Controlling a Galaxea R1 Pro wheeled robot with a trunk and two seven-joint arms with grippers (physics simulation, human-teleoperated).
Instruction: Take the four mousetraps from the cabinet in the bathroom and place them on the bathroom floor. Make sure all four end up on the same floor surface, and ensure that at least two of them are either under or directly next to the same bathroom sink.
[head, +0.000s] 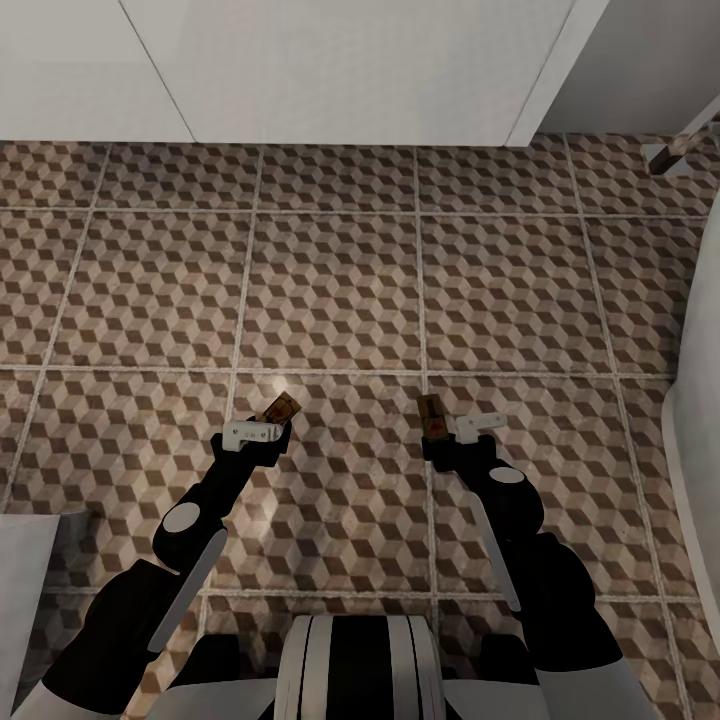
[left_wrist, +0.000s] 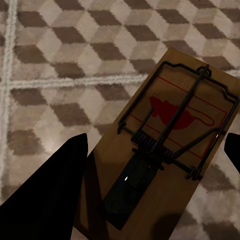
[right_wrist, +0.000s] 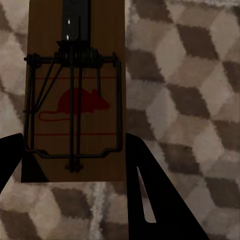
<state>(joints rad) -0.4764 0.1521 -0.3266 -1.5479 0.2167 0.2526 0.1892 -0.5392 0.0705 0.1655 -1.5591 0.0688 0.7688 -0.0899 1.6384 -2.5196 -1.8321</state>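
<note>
Cube-patterned brown, beige and white floor tiles (head: 330, 290) with pale grout lines spread beneath and ahead of both grippers. Well beyond them stands a white two-door unit (head: 300, 70), with a curved white fixture (head: 700, 420) off to the right gripper's side.

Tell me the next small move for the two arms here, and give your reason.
Probably keep both arms about as they are, holding the traps, while the base drives forward toward the white unit. The left gripper holds one mousetrap, the right gripper another, and both seem to hang above bare tiles. The white unit ahead may be the sink's vanity, and this spot is not yet beside it.
</note>
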